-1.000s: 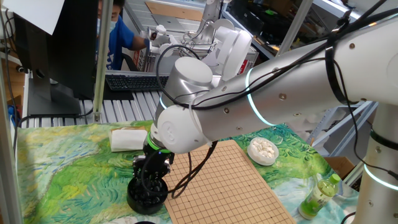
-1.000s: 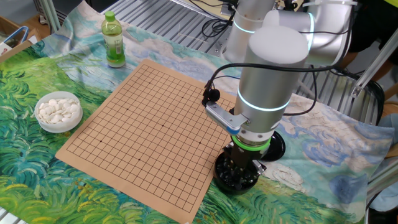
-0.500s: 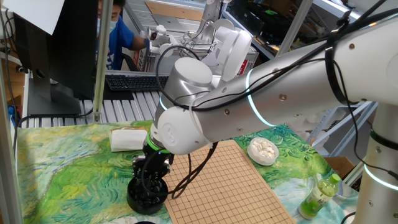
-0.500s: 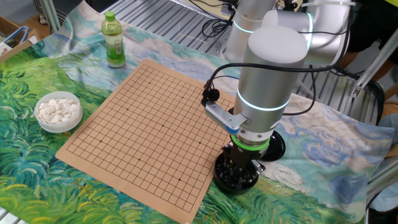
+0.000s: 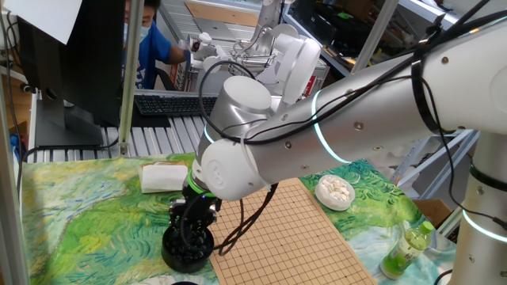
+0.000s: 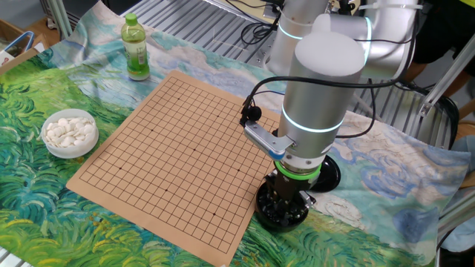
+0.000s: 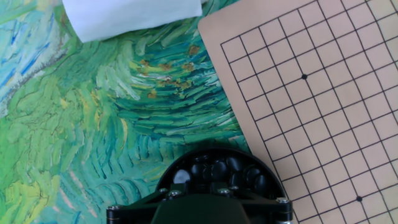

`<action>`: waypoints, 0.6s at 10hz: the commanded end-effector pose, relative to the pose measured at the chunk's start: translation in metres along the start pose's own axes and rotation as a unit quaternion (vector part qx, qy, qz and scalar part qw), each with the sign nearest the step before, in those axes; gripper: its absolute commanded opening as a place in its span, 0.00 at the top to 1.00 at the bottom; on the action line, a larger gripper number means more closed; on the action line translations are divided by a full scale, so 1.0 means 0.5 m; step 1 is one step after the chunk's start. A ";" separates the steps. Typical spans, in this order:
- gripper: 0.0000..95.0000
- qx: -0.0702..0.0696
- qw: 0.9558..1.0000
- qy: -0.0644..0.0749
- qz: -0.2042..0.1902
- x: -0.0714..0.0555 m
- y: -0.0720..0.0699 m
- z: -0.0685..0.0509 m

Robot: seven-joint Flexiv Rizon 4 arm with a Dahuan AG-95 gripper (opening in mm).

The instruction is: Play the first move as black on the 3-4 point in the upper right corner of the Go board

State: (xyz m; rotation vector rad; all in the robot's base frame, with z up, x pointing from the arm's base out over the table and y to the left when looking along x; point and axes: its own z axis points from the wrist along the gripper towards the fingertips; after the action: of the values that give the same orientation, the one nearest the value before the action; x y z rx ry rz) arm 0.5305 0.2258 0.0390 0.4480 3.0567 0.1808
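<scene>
White folded cloth (image 5: 163, 176) lies far left on the painted green-blue tablecloth (image 5: 87, 214). Right of it, round black plastic bowl of black stones (image 5: 188, 248), just beside the board's edge. The arm's two-finger gripper (image 6: 286, 208) points straight down into this bowl; fingertips hidden among the stones in both fixed views and below the frame in the hand view. Jaws look narrow; cannot tell whether a glossy black stone (image 7: 217, 169) is pinched.

Next right, tan wooden Go board (image 6: 174, 148), no stones on it. The 3-4 point cannot be picked out with confidence.

Beyond the board, white bowl of white stones (image 6: 69, 133) and green plastic bottle (image 6: 134, 49).

Risks, judged: lifting empty, or with two stones, since the stones are glossy and crowded; dragging the bowl sideways; miscounting grid lines.
</scene>
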 end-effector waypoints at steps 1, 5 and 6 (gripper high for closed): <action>1.00 0.000 1.000 0.001 -0.007 0.001 0.000 -0.001; 1.00 0.002 1.000 0.015 -0.006 0.002 0.007 -0.023; 1.00 0.005 1.000 0.012 -0.005 0.003 0.007 -0.026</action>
State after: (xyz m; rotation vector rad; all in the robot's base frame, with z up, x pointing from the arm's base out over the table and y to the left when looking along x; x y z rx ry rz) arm 0.5293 0.2287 0.0547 0.4303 3.0961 0.1858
